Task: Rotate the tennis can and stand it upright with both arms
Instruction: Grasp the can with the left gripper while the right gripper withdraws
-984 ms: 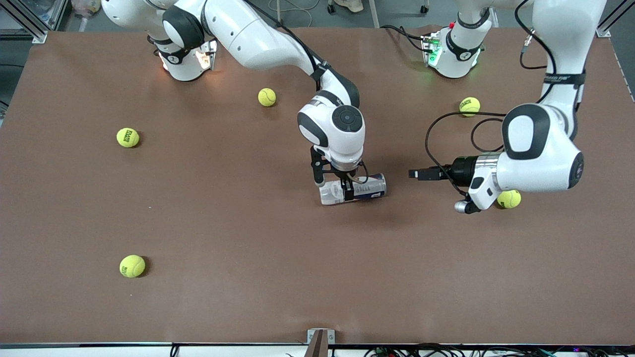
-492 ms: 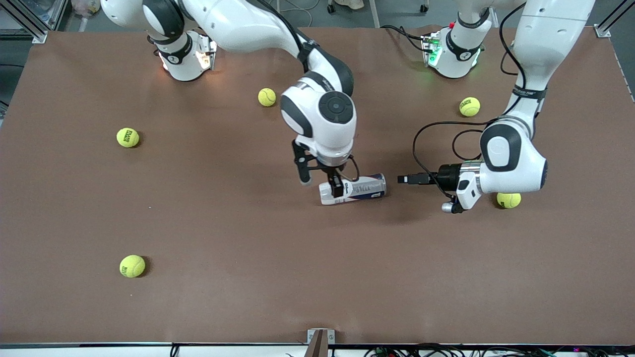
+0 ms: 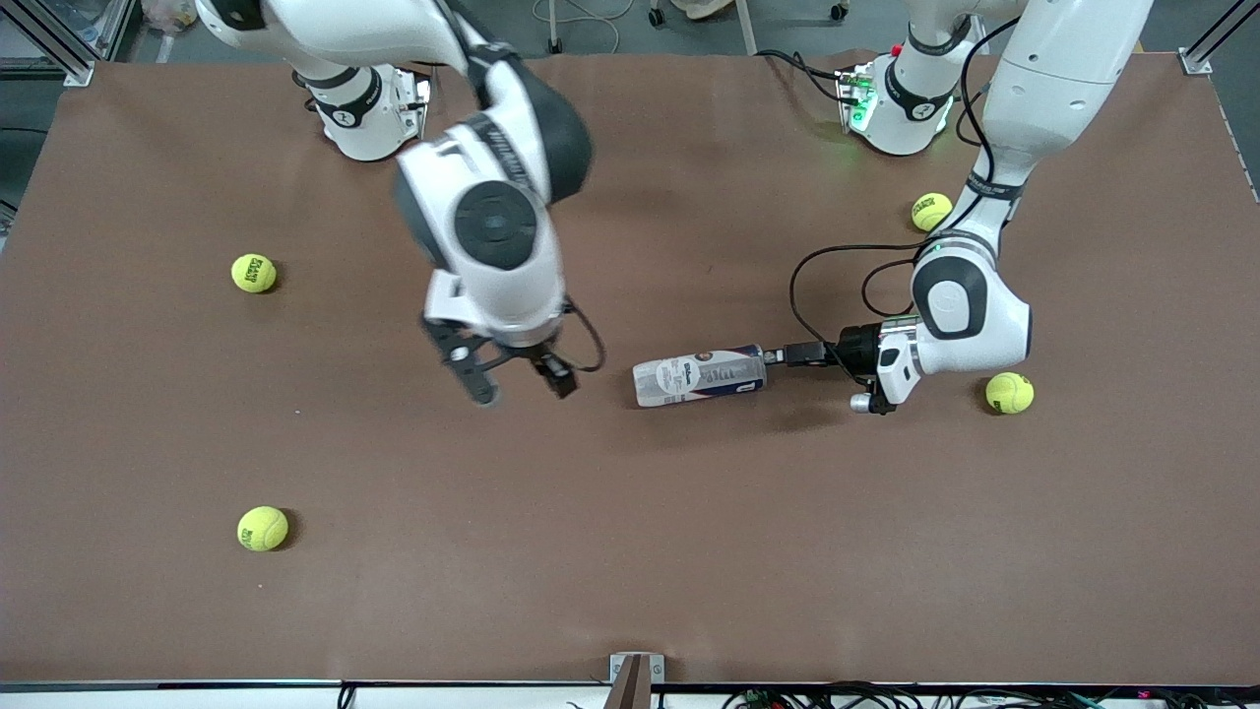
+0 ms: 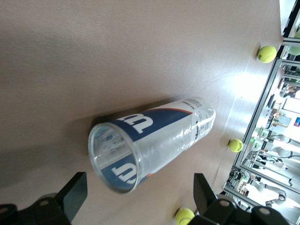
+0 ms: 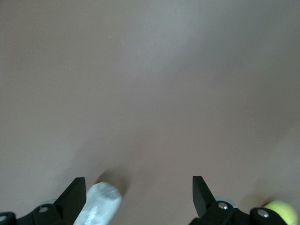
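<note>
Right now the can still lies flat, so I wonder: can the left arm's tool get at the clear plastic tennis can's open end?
Probably yes. The left tool sits open at the mouth of the clear plastic tennis can, fingers either side, nothing between; the right tool hangs open over bare table.

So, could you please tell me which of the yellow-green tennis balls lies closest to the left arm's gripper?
The yellow-green tennis ball beside the left arm's wrist, toward that arm's end of the table. The left gripper sits at the lying clear plastic tennis can; other balls lie farther off.

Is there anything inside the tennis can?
The tennis can lies on its side on the table. Through its clear open end it looks empty, with no balls; the label hides part of the interior.
</note>
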